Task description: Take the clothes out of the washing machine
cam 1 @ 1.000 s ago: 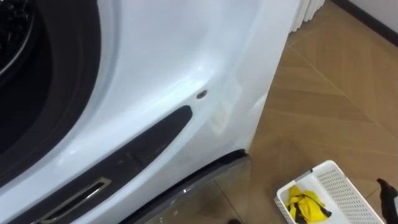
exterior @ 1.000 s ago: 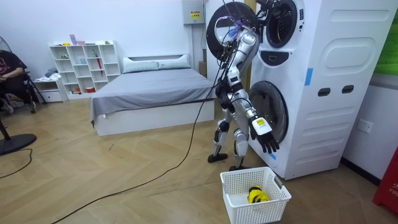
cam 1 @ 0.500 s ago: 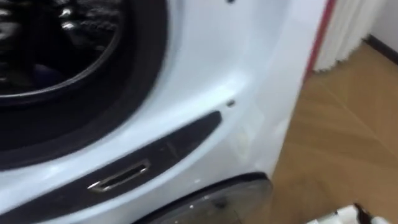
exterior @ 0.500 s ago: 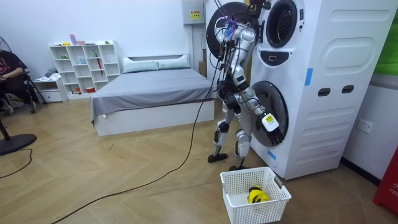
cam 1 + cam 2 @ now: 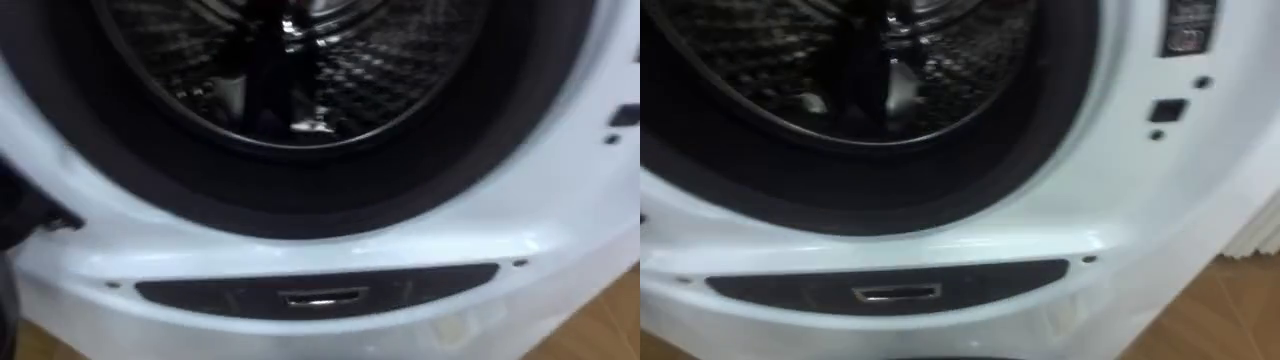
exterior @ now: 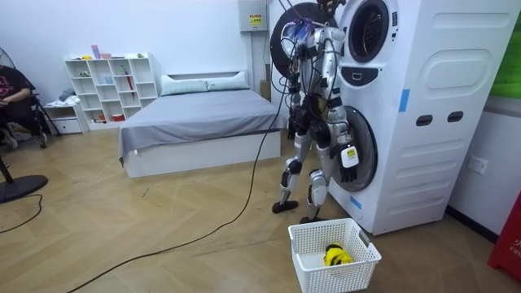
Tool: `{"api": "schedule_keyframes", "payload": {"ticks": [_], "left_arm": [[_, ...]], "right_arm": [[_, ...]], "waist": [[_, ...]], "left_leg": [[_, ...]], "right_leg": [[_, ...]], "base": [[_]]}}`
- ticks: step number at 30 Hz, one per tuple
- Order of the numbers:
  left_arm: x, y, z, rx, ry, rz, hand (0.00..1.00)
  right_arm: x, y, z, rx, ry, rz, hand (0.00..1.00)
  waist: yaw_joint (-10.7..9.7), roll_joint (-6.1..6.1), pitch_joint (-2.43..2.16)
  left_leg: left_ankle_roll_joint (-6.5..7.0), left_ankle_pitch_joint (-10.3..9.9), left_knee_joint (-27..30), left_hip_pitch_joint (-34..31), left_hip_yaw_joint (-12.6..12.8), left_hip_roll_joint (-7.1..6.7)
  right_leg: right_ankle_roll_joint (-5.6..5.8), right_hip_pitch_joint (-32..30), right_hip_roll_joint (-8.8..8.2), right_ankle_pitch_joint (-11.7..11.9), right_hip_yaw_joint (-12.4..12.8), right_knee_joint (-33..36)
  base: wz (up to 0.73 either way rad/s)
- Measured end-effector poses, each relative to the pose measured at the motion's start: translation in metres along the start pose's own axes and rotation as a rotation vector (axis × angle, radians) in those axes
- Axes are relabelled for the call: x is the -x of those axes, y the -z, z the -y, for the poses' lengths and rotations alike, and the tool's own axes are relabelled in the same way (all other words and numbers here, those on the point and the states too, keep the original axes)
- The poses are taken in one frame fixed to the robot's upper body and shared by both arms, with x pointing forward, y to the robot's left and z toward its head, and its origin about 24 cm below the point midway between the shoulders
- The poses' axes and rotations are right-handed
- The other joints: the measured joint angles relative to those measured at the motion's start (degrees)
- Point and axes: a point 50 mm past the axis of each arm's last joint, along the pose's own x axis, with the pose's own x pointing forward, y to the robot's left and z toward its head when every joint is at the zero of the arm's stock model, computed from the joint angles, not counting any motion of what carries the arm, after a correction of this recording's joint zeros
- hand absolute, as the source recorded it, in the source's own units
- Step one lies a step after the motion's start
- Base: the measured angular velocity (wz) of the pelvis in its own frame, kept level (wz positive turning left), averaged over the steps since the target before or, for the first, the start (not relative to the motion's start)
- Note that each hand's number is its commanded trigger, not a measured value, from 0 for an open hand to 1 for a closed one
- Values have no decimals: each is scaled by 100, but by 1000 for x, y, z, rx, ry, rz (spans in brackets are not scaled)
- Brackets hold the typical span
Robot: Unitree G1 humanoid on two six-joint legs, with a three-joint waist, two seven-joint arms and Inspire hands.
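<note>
I stand close in front of the stacked white washing machine (image 6: 407, 114), facing its upper drum. The upper drum (image 5: 300, 60) is open, dark and perforated, ringed by a black seal (image 5: 300, 200). A dark upright shape (image 5: 262, 85) shows inside; I cannot tell whether it is cloth. My right hand (image 6: 348, 156) hangs beside the lower machine's round door (image 6: 358, 146), holding nothing that I can see. The white laundry basket (image 6: 313, 232) sits on the floor by my feet with a yellow garment (image 6: 333, 255) in it.
The upper machine's round door (image 6: 291, 32) stands swung open toward the room view's left; a dark part (image 5: 25, 215) at the eye view's left edge seems to belong to it. A dark strip (image 5: 315, 293) runs below the drum. A bed (image 6: 195, 122) and shelf (image 6: 110, 89) stand behind.
My view has swung up from the lower machine's front and the floor to the upper drum. In the room view I have turned toward the machine and my right hand has come in from above the basket.
</note>
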Motion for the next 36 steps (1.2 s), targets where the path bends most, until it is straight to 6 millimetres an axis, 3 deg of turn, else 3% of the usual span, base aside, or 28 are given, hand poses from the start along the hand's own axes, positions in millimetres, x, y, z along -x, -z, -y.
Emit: {"api": "schedule_keyframes", "payload": {"ticks": [3, 6, 8, 11, 13, 18, 21, 24, 25, 26, 28, 29, 31, 33, 34, 35, 36], "left_arm": [[1, 1, -1, 6, -13, 1, 0], [0, 1, -3, 56, -26, 2, 0], [1, 2, -4, 66, -31, -1, 0], [1, 5, -7, 56, -44, -6, 0], [1, 7, -11, 72, -56, -11, 0], [4, 25, -17, 62, -75, -58, 0], [4, 28, -18, 21, -65, -80, 0], [3, 26, -18, 33, -55, -85, 0], [3, 24, -17, 35, -53, -82, 0], [3, 24, -15, 34, -48, -81, 0], [3, 20, -15, 64, -49, -64, 0], [3, 13, -14, 92, -46, -39, 0], [2, 5, -13, 99, -35, -15, 0], [1, -8, -9, 99, -15, 21, 0], [0, -17, -7, 95, -7, 49, 0], [-1, -25, -6, 94, -2, 70, 0], [-1, -34, -5, 92, 3, 92, 0]], "right_arm": [[0, 4, -2, -8, -14, -13, 0], [1, 7, -7, -9, -56, -21, 0], [1, 8, -9, -10, -68, -24, 0], [1, 11, -13, -9, -76, -38, 0], [1, 13, -16, -5, -92, -51, 0], [1, 15, -18, 10, -122, -72, 0], [1, 13, -16, 68, -118, -71, 0], [0, 13, -10, 131, -98, -76, 0], [0, 14, -9, 138, -94, -79, 0], [0, 15, -7, 149, -78, -85, 0], [0, 16, -6, 166, -63, -88, 0], [0, 17, -4, 179, -52, -91, 0], [0, 17, 1, 208, -30, -95, 0], [-1, 11, 8, 238, -10, -83, 0], [-2, 1, 11, 254, 1, -60, 0], [-4, -8, 12, 263, 14, -35, 0], [-5, -14, 12, 273, 21, -17, 0]], "waist": [[52, -37, 4], [113, -141, 66], [127, -172, 72], [172, -212, 59], [224, -269, 24], [334, -286, 16], [418, -270, 18], [372, -188, 31], [368, -161, 38], [369, -97, 26], [279, -92, 30], [250, -109, 12], [202, 9, 22], [145, 117, 23], [97, 167, 50], [78, 199, 57], [37, 198, 57]], "left_leg": [[0, 0, -26, 132, -73, -4], [0, 0, -46, 278, -146, -4], [0, 0, -80, 366, -179, -4], [-1, -1, -96, 483, -186, -6], [-5, -5, -70, 488, -186, 0], [-146, -235, 477, 469, -192, 143], [-193, -269, 1816, -67, -388, 223], [-174, -78, 3266, -722, -920, 346], [-154, 14, 3554, -803, -933, 380], [-160, 175, 4256, -856, -922, 455], [-235, 239, 4862, -728, -961, 467], [-328, 291, 4865, -542, -969, 479], [-366, 270, 4526, -199, -1081, 485], [-467, 182, 3897, 156, -1212, 405], [-536, 124, 3380, 409, -1319, 356], [-595, 18, 2807, 658, -1392, 349], [-607, -352, 2199, 886, -1425, 346]], "right_leg": [[25, 169, -45, -29, -85, -42], [38, 355, -63, -69, -167, -53], [47, 449, -72, -96, -212, -52], [64, 569, -68, -126, -235, -62], [54, 578, -35, -143, -228, -59], [-49, 653, 50, -273, -162, 83], [-164, 615, 19, -376, -91, 254], [-350, 607, 112, -475, -233, 417], [-406, 607, 123, -529, -244, 468], [-441, 606, 131, -606, -271, 599], [-442, 556, 109, -675, -276, 791], [-458, 480, 106, -675, -280, 880], [-481, 346, 132, -660, -367, 986], [-483, 36, 122, -660, -401, 1213], [-489, -188, 102, -655, -406, 1381], [-496, -429, 87, -627, -413, 1560], [-491, -713, 30, -587, -420, 1759]], "base": [[18], [13], [14], [9], [-2], [-11], [-18], [-6], [-7], [-15], [-5], [6], [9], [3], [-5], [-3], [0]]}}
